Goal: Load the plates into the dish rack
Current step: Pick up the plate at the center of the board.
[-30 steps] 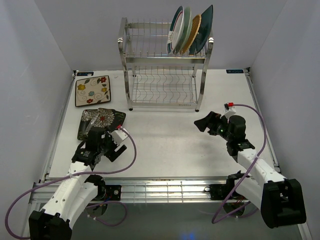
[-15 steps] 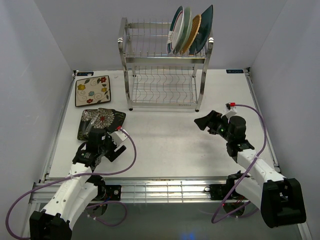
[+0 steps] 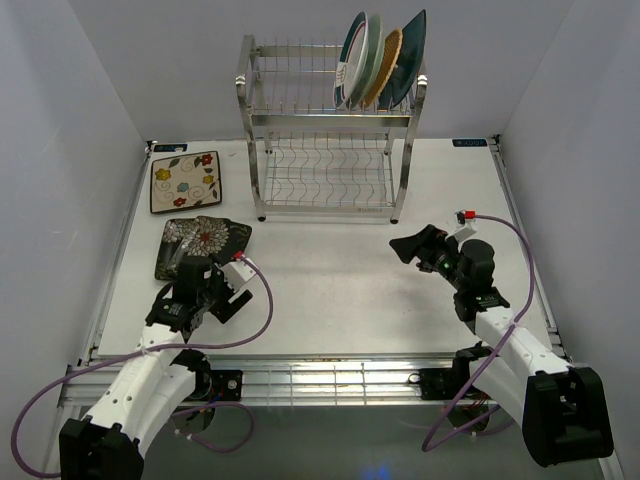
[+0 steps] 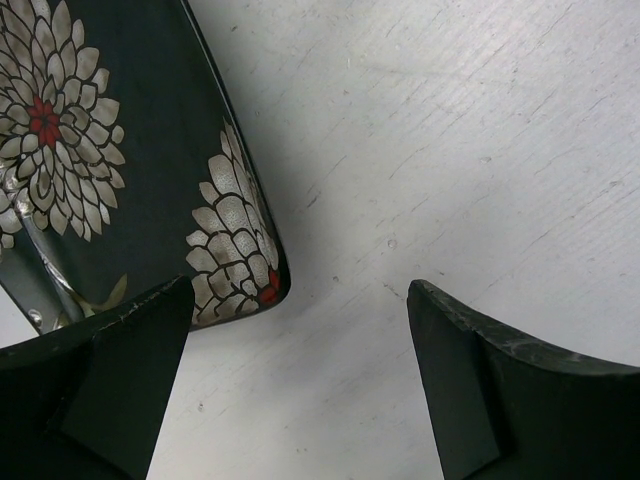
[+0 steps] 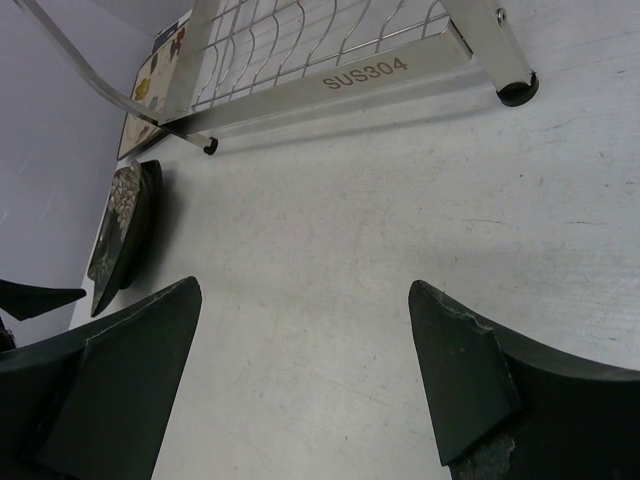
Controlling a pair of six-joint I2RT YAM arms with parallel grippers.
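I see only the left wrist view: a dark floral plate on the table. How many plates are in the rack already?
Observer: Four plates stand in the upper tier of the rack, at its right end.
Operator: Is another plate left to load?
Observer: Yes, a cream floral plate lies flat behind the dark plate.
Operator: And the other arm?
Observer: The right tool is open and holds nothing.

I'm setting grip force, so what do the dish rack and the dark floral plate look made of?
The dish rack looks like polished stainless steel: bright reflective wire and bars, with SUS304 stamped on its base bar. The dark floral plate is probably glazed ceramic: a glossy black surface with a light glare. Melamine cannot be ruled out.
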